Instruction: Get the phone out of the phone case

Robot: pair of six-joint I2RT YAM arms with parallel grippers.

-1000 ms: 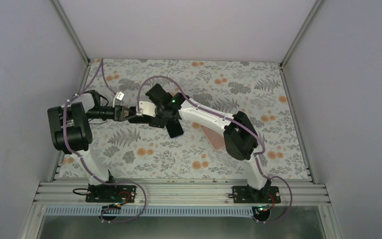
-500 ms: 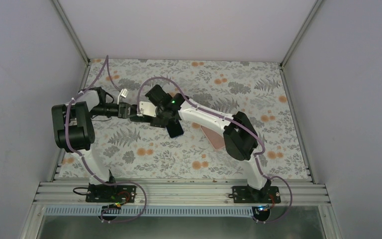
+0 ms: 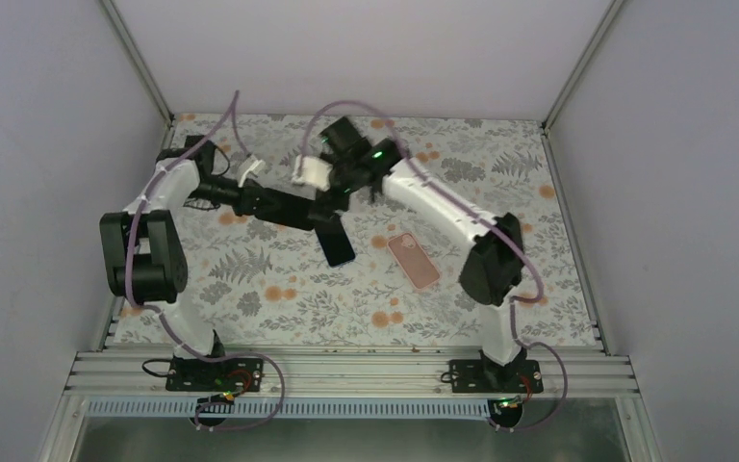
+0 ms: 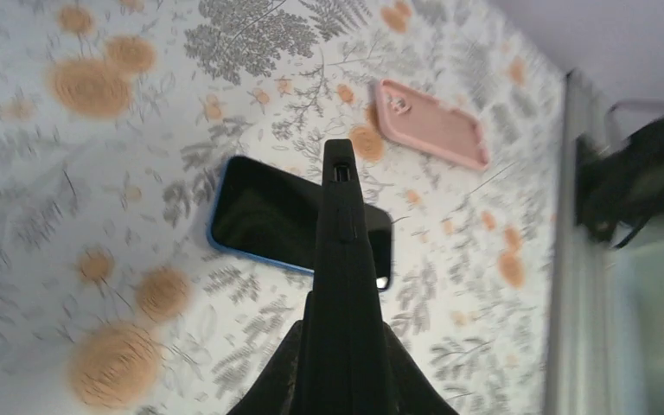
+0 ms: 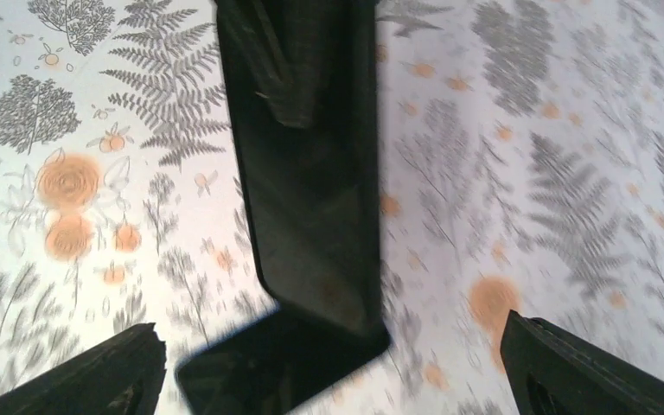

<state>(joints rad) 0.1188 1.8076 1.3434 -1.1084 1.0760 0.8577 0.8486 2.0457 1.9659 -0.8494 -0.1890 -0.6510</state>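
Observation:
My left gripper (image 3: 262, 203) is shut on the end of a black phone case (image 3: 298, 211) and holds it edge-on above the table; in the left wrist view (image 4: 346, 346) the case (image 4: 339, 225) rises between the fingers. The phone (image 3: 339, 247), dark screen with a blue rim, lies flat on the floral table under the case's far end, and shows in the left wrist view (image 4: 264, 216) and the right wrist view (image 5: 268, 372). My right gripper (image 3: 339, 188) is open and empty, above the case (image 5: 311, 173), fingers (image 5: 69, 376) wide apart.
A pink phone case (image 3: 414, 260) lies flat on the table (image 3: 250, 289) right of the phone, also in the left wrist view (image 4: 432, 125). Enclosure walls and metal posts ring the table.
My right gripper has let go and risen toward the back of the table. My left gripper has closed on the black case. The phone stays on the table.

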